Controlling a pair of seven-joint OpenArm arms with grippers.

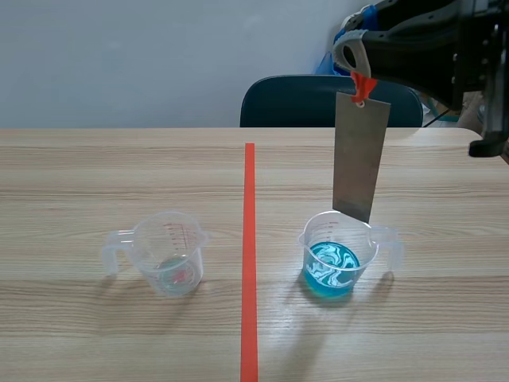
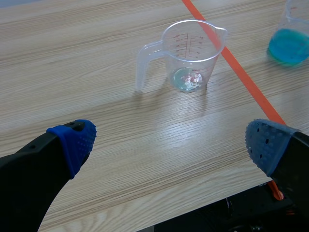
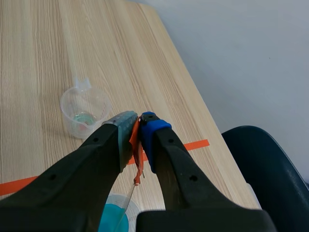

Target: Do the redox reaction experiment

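Scene: right pincer [image 1: 355,65] pinches orange tag [image 1: 362,86] atop metal strip [image 1: 360,155], hung upright, lower end just over mouth of blue-liquid cup [image 1: 334,259], prob. ready to dip; clear cup [image 1: 169,255] well left of it. L wrist: left pincer [image 2: 171,142] spread, clear cup ahead, red scale marks [image 2: 186,41] illegible. R wrist: tag clamped above blue-liquid cup

Light wooden table [image 1: 79,175], its grain running crosswise, divided by an orange-red tape line [image 1: 249,255]. Left of the line stands a clear measuring cup [image 1: 167,253], handle outward, holding what may be a thin film of liquid. Right of the line stands a second cup [image 1: 338,255] with swirled blue liquid, handle outward.
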